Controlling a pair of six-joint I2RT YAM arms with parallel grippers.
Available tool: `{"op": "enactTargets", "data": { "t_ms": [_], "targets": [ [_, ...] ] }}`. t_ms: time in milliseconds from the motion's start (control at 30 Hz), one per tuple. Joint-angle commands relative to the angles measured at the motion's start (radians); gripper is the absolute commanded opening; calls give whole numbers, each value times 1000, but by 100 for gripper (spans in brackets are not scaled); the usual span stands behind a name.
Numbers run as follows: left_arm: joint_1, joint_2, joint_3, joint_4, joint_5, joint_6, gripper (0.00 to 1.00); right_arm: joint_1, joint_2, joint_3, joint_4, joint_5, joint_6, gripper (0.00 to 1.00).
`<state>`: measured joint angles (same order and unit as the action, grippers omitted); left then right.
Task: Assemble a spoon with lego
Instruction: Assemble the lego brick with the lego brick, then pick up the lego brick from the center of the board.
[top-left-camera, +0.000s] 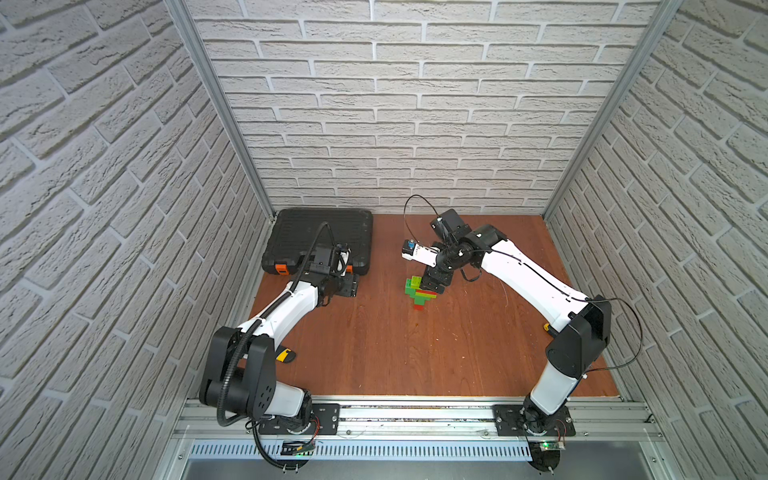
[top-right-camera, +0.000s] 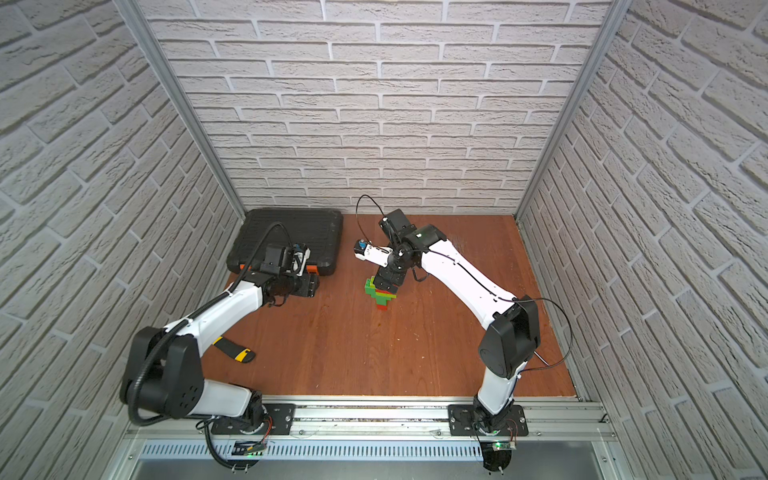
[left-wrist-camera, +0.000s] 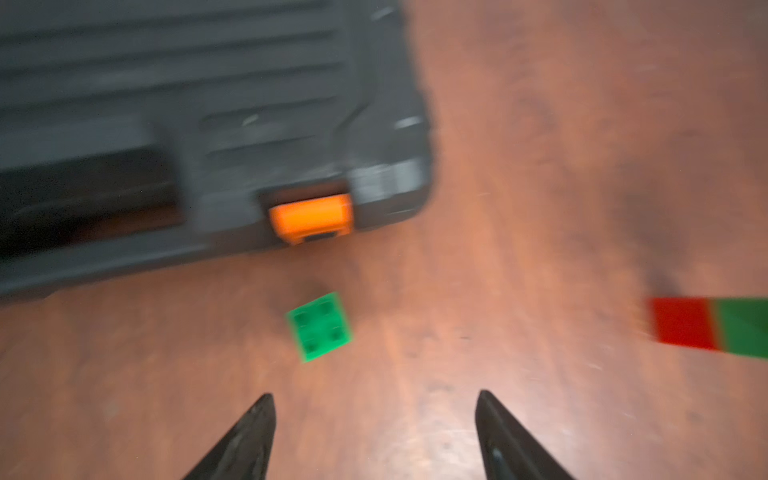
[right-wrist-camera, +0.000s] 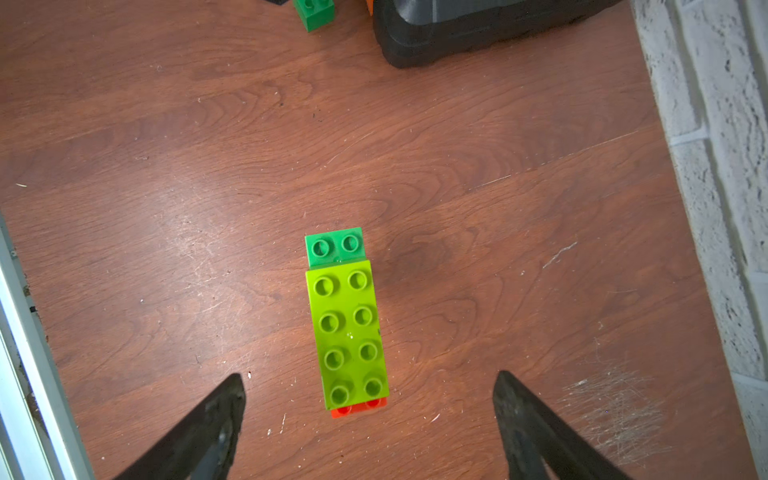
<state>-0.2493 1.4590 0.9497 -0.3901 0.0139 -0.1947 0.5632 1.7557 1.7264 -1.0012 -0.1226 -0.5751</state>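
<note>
Resting on the wooden table (top-left-camera: 374, 353), the spoon (top-left-camera: 420, 293) was seen below the right gripper (right-wrist-camera: 370, 375), whose jaws were spread wide, touching nothing. The left gripper (left-wrist-camera: 375, 393) was likewise held open and empty, near a loose green lego brick (left-wrist-camera: 320, 326) by the toolcase (left-wrist-camera: 208, 104).

Both high top views share the whole table (top-left-camera: 374, 353); close wrist views share the spoon (right-wrist-camera: 347, 332).

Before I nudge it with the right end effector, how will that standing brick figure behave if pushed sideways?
The spoon probably tips easily: in a top view it seems to stand on a narrow red foot beneath a wider head. Its pressed-together bricks should stay stiff, though a hard shove might pop a joint.
</note>
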Motion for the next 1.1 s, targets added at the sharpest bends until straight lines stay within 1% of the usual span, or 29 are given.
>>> {"op": "enactTargets", "data": {
  "t_ms": [0, 133, 333, 433, 567, 733, 800, 967, 1067],
  "targets": [
    [9, 54, 17, -107, -104, -50, 74, 5, -27, 20, 30, 4, 8, 93],
    [9, 86, -13, -8, -143, -104, 72, -1, -32, 24, 27, 3, 3, 93],
    [9, 164, -16, 86, -141, -146, 72, -8, -47, 15, 21, 11, 1, 94],
    [11, 218, 22, 85, -132, -153, 71, -9, -55, 14, 16, 17, 3, 94],
    [9, 280, 65, 86, -134, -158, 67, -12, -68, 15, 10, 24, 3, 94],
    [6, 328, 97, 102, -144, -160, 62, -16, -83, 12, 4, 34, 1, 94],
    [6, 348, 110, 101, -151, -160, 58, -18, -84, 12, 1, 35, 1, 94],
    [-7, 369, 122, 105, -173, -153, 39, -22, -97, 11, -7, 41, 1, 94],
    [-22, 346, 113, 102, -177, -153, 28, -25, -110, 4, -10, 47, 1, 94]
  ]
}}
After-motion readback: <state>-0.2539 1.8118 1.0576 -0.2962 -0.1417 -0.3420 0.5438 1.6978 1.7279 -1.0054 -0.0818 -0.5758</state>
